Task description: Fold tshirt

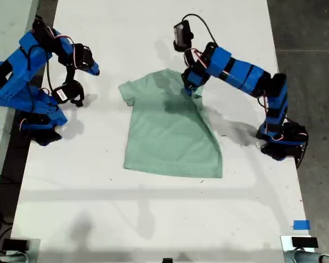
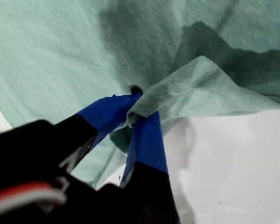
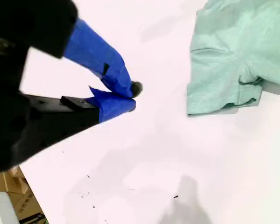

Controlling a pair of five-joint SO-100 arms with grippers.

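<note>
tshirt point(image 2: 60, 70) cut off by first wrist view's edges; pinched fold hides my first gripper's point(image 2: 139, 111) fingertips

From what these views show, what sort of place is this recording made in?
Most likely a robotics lab or workshop. A white table stands on a bare grey floor, marked with blue tape. Two blue arms sit at its sides, my first gripper pinching a t-shirt.
</note>
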